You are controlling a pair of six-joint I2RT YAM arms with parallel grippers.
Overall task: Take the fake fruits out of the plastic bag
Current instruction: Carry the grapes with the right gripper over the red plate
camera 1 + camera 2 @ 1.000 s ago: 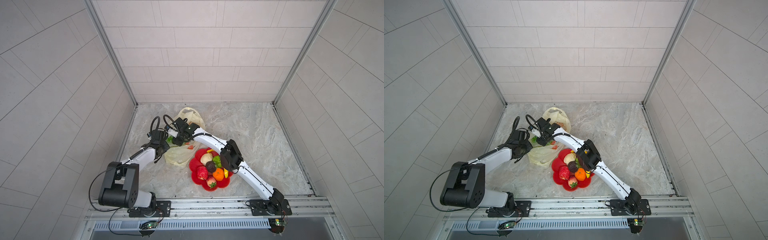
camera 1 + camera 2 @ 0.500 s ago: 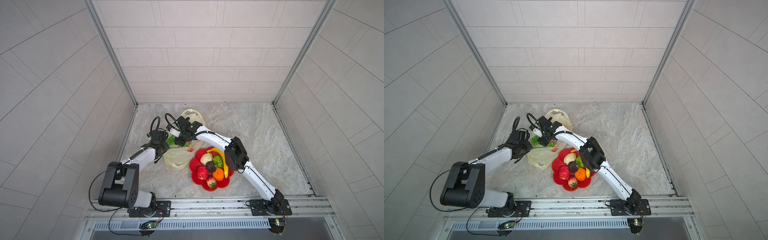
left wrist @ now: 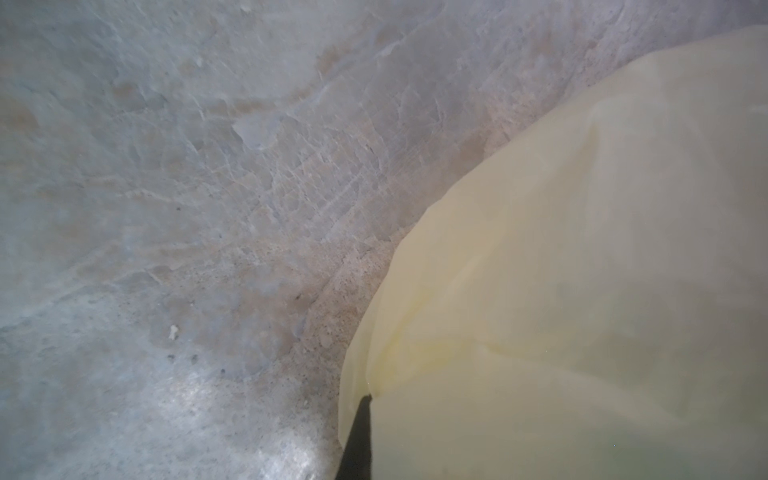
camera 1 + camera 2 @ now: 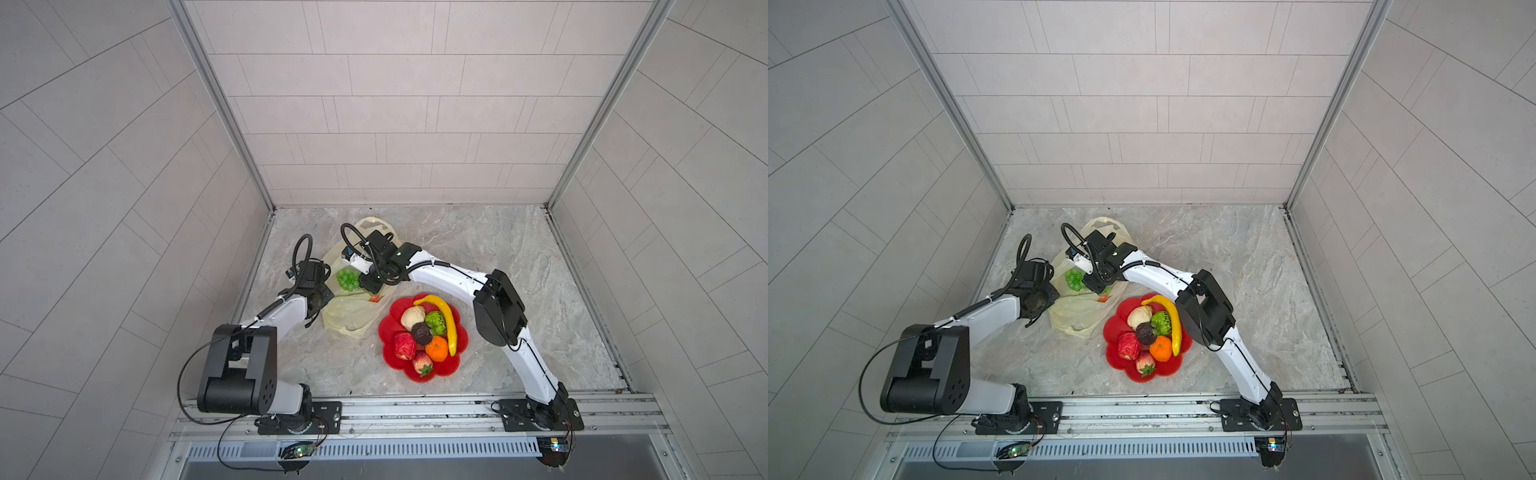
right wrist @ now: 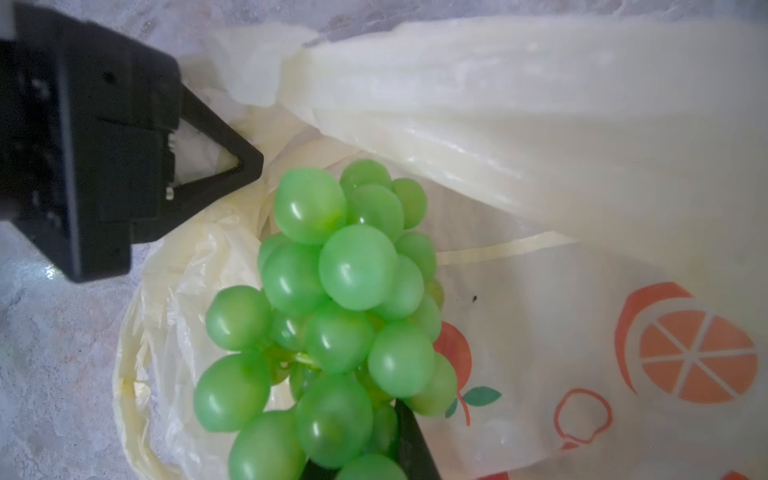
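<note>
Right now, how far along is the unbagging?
Done: seven fake fruits sit on the red plate. In hand: left gripper pinches the plastic bag; right gripper grips the green grape bunch at its mouth. Left: lift the grapes out; anything deeper is hidden.

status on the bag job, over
Left gripper shut on the plastic bag edge. Right gripper shut on the grape bunch at the bag mouth. Other fruits on the red plate; nothing in the way.

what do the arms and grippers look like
The left arm and right arm have white shells, boxy black joints and looping black cables. The left gripper and right gripper are matte black; the left's fingers are triangular open frames.
</note>
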